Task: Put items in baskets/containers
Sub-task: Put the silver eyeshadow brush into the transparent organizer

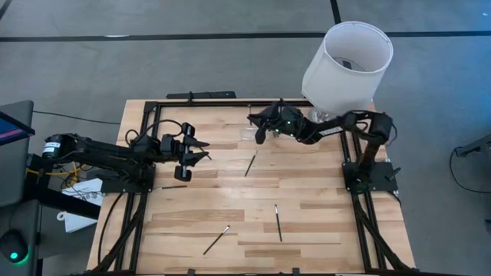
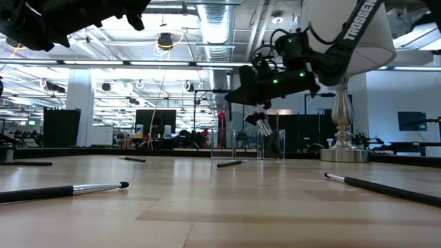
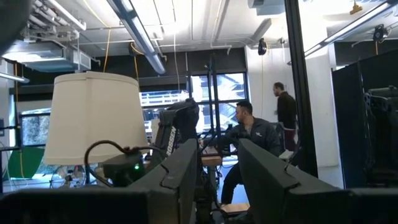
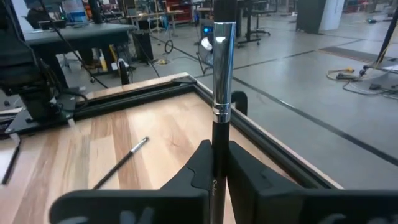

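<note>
1 brush (image 4: 217, 93) is pinched upright in my right gripper (image 4: 217, 163) above the clear organizer (image 2: 248, 145); tilt risks missing it.

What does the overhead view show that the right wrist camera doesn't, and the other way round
Only the overhead view shows the whole table, the left gripper raised near its left side with fingers apart, the white lampshade, and two brushes lying near the front edge. Only the right wrist view shows the right gripper shut on a black brush with a silver collar, standing upright between its fingers. Both show the wooden tabletop, its black frame, and a loose brush on it.
</note>
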`<action>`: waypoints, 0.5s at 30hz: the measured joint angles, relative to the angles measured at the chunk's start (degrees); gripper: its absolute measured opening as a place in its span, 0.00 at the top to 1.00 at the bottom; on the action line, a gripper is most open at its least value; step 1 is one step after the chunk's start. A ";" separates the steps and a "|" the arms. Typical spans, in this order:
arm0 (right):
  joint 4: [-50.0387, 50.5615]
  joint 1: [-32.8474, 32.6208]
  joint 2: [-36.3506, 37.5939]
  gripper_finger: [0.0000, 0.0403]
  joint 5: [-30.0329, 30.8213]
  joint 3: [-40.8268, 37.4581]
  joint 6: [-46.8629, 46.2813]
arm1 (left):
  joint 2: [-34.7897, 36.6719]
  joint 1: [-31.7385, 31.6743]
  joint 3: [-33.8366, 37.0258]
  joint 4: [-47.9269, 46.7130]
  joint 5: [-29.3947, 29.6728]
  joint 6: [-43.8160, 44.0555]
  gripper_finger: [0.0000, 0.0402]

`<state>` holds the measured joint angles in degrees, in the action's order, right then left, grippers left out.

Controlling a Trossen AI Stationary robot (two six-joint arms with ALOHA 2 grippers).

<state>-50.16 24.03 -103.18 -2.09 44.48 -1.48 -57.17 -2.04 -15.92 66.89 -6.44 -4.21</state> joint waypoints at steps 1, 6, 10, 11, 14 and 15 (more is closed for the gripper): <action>-0.02 -0.02 0.43 0.97 0.67 -0.85 0.02 | 0.00 0.00 0.00 -0.02 0.00 0.00 0.71; -1.67 0.00 1.36 0.95 3.63 -3.21 -0.05 | 0.00 0.00 0.00 -0.02 0.00 0.00 0.71; -1.07 0.46 1.40 0.94 5.36 -4.09 -0.36 | 0.00 0.00 0.00 -0.02 0.31 0.00 0.71; -0.76 0.50 1.40 0.94 5.36 -4.24 -0.96 | 0.00 0.00 0.00 -0.02 0.41 0.00 0.71; 0.14 0.52 1.38 0.97 5.34 -5.12 -1.56 | 0.00 0.00 0.00 -0.03 0.42 0.02 0.71; 0.19 0.48 1.38 0.97 5.36 -5.32 -1.58 | 0.00 0.01 0.00 -0.04 0.42 0.02 0.71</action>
<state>-49.97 24.51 -101.80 3.26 39.17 -3.07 -57.17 -2.03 -15.92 66.85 -6.02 -4.19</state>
